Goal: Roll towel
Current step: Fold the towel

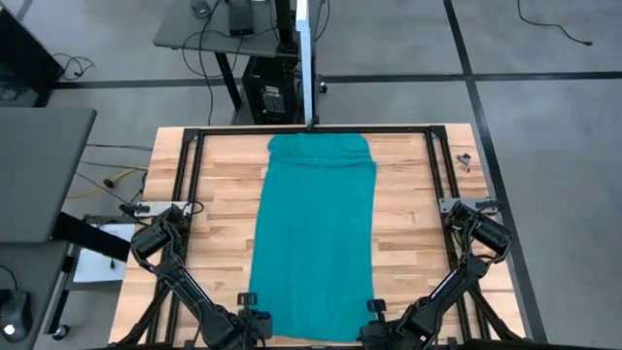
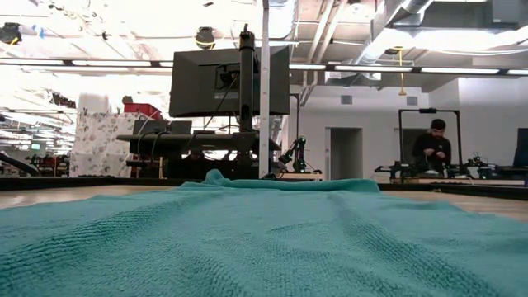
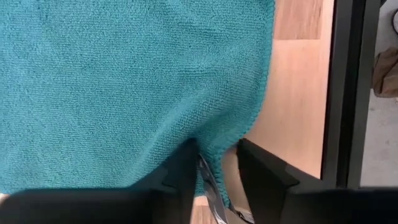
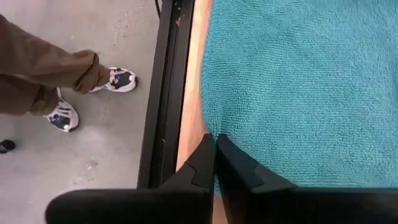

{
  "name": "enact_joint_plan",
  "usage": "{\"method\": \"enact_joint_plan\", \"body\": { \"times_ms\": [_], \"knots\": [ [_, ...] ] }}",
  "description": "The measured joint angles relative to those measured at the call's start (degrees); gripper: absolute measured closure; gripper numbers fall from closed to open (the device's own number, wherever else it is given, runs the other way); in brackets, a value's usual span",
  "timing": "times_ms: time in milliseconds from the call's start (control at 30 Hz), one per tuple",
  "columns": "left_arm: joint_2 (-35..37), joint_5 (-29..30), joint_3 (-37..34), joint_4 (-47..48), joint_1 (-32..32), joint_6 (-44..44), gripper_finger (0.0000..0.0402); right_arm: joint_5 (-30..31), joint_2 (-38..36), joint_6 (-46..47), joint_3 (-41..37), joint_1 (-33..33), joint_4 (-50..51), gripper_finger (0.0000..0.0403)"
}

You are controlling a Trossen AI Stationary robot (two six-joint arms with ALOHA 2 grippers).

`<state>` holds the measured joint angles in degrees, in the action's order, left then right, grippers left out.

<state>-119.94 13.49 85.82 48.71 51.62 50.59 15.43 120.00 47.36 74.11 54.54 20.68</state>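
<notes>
The teal towel (image 1: 316,233) lies spread out on the wooden table (image 1: 214,194), its length running from the far edge to the near edge; it fills the lower part of the low view (image 2: 264,239). My left gripper (image 1: 251,303) is at the towel's near left corner. It is open, and its fingers (image 3: 186,168) stand on either side of the towel's edge (image 3: 214,158). My right gripper (image 1: 374,309) is at the near right corner, shut on the towel's edge (image 4: 211,124). My left gripper comes from above with one finger (image 3: 186,165) down on the towel's top, just inside its near edge, where the cloth puckers (image 3: 199,140). The other finger (image 3: 261,171) stands over bare wood; whether it touches the cloth I cannot tell. My right gripper pinches the towel's near edge (image 4: 216,134) between its two fingers, close to the right corner, coming from above. The fingers hide how many layers they hold. The rest of the towel lies on the table, its far end rumpled into a raised fold.
A black metal frame (image 1: 185,185) runs around the table top. A person's legs and shoes (image 4: 68,93) stand on the floor just past the table's edge by my right gripper. A monitor on a stand (image 2: 231,78) rises behind the far edge.
</notes>
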Motion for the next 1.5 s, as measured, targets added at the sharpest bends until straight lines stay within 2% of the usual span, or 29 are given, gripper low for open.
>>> {"method": "enact_joint_plan", "body": {
  "times_ms": [33,100,233,367,500,600,833,1267,1400,1500],
  "knots": [
    [0.0,0.0,0.0,0.0,0.0,0.0,0.0375,-0.1,-0.1,0.7,0.1,0.0,0.0,0.0401],
    [0.3,0.0,0.0,0.2,0.0,0.4,0.0393,-0.6,-0.4,1.1,0.9,0.1,0.5,0.0402],
    [2.9,-0.3,-0.1,0.5,0.0,3.3,0.04,-2.1,-1.3,2.5,3.0,0.2,2.0,0.0402],
    [6.7,-0.4,-0.1,0.2,0.0,5.8,0.0401,-3.3,-4.4,8.8,5.3,0.9,9.0,0.0403],
    [11.2,-0.5,0.0,-0.4,0.1,8.1,0.0402,0.2,-8.3,13.6,6.0,2.2,16.6,0.0403],
    [13.8,-0.5,0.0,-0.6,0.1,9.5,0.0402,1.5,-11.2,16.9,6.0,3.4,18.4,0.0403],
    [18.2,-3.5,0.0,-9.0,1.2,12.0,0.0402,2.1,-15.7,20.6,6.1,5.8,16.9,0.0403],
    [19.1,-4.9,0.0,-22.4,6.3,22.8,0.0401,2.2,-17.7,21.8,6.3,9.3,1.1,0.0403],
    [19.1,-5.1,3.4,-19.8,6.6,24.1,0.0401,1.9,-17.7,21.7,9.7,9.6,5.1,0.0403],
    [19.1,-5.3,7.9,-9.1,4.9,22.0,0.0401,1.9,-17.7,21.1,14.3,8.2,15.9,0.0403]
  ]
}}
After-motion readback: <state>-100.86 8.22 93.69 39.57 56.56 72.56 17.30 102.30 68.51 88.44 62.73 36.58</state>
